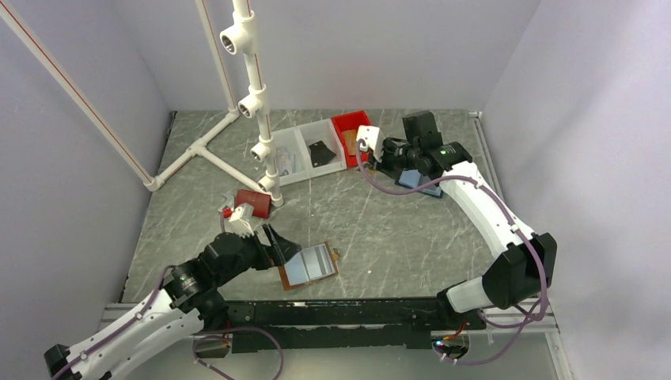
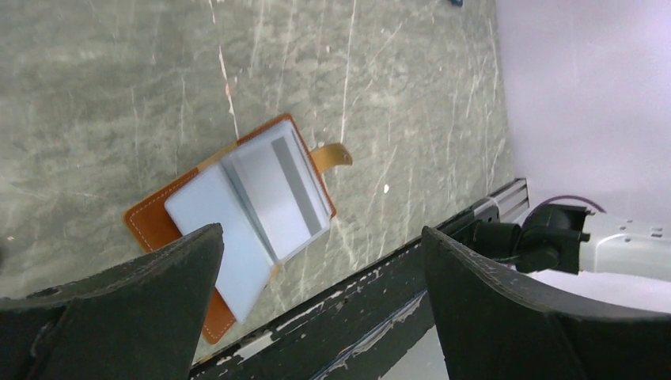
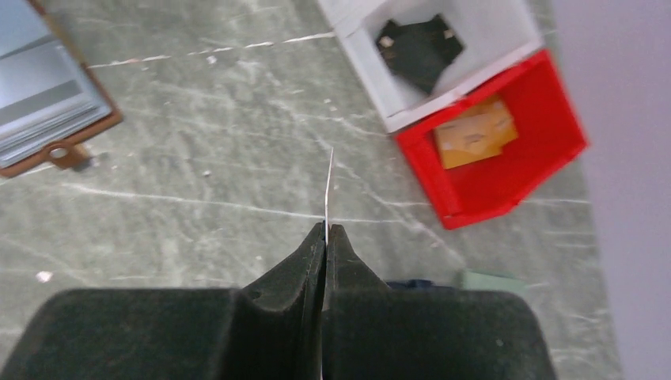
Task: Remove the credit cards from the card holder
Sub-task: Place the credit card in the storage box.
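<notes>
While working over the grey marbled table (image 1: pixel 411 245), take things from the largest down. Close to the near edge, left of centre: the card holder (image 1: pixel 308 266), lying open and flat, brown leather underneath, pale blue panels upward. Along the far edge, about the middle: white bins (image 1: pixel 305 150), ending in a red bin (image 1: pixel 349 127). Near that far edge, just short of the red bin: the right gripper (image 3: pixel 325 229), pressed together on a thin pale card (image 3: pixel 329 186), seen edge-on and jutting straight past the tips over bare table. By the holder's left side: the left gripper (image 2: pixel 320 237), spread wide, clamped on nothing. Tucked in the holder's panels: pale grey cards (image 2: pixel 278 186), not yet drawn.

Probably the step in hand: putting down the drawn card. Cannot tell which spot is meant for it. Hold the pinch firm during travel, given so thin and slick a card. Lower first, tilt the card toward flat, and only then part the fingers, close above the surface, to avoid a bounce or a slide. Meanwhile bring the left gripper down on the brown leather border rather than on the cards, pinning the holder against shifting during the next pull.
</notes>
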Robot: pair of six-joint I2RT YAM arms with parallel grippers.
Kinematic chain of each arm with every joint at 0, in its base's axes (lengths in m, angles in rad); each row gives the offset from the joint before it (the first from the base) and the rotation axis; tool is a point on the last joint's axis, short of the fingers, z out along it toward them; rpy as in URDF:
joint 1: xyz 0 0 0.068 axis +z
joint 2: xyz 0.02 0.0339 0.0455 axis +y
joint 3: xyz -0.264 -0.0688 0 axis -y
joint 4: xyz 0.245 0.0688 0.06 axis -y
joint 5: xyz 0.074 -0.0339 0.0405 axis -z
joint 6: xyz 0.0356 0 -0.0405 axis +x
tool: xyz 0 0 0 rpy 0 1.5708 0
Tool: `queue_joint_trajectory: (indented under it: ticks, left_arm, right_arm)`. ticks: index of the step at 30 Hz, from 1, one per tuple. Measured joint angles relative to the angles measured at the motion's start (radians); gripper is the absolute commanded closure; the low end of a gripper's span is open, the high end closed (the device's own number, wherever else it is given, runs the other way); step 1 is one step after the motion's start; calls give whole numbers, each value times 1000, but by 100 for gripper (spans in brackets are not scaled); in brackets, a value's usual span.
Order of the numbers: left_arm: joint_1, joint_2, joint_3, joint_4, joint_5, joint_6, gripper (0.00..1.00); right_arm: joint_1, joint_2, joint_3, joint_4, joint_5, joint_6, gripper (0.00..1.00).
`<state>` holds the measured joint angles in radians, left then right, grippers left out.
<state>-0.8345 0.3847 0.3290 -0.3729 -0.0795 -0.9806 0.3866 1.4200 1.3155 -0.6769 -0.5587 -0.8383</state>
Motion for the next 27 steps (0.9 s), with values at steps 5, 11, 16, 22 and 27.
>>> queue_joint_trajectory:
  ticks: [5,11,16,22,27]
  left_arm:
    - [0,78,155,-75,-57,56,1]
    - [0,250,343,-127,-94,196,1]
    - [0,408,476,-185,-140,376,1]
    - [15,474,497,-186,-182,602,0]
    - [28,474,496,-185,-172,717,1]
  right_arm:
    - [0,0,59,26,63,-19,100]
    - [0,9,85,35,113,-55,100]
    - [0,26,107,48,147,-98,100]
    - [0,68,113,86,209,-166,100]
    - [0,138,121,125,261,-219,100]
